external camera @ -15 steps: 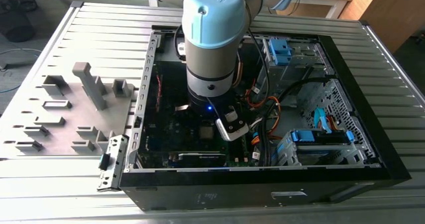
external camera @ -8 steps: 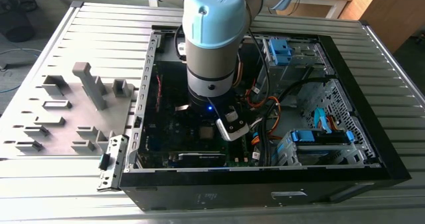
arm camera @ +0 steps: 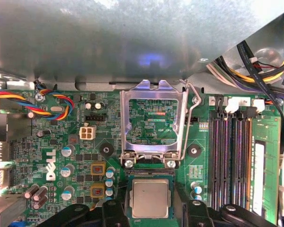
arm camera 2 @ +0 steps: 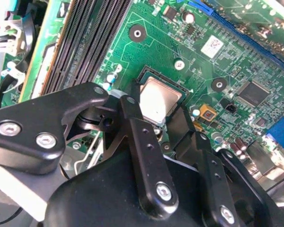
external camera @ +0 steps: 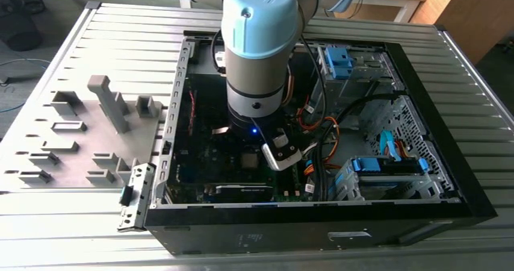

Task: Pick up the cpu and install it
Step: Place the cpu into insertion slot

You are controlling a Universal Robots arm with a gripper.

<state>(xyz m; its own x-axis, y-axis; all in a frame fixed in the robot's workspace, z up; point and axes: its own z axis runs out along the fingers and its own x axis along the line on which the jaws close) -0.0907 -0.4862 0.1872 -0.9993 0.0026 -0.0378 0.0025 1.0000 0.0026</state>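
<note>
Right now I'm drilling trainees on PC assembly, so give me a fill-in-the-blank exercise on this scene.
1. The cpu lies in its ___ on the motherboard.
2. The hinged metal socket frame stands ___.
3. The memory slots are coloured ___.
Missing words: socket; open; black.

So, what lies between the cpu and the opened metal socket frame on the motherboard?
In the first wrist view, the frame's hinge, with its two hinge screws, lies between the cpu and the flipped-open socket frame. Nothing else sits in that stretch.
</note>
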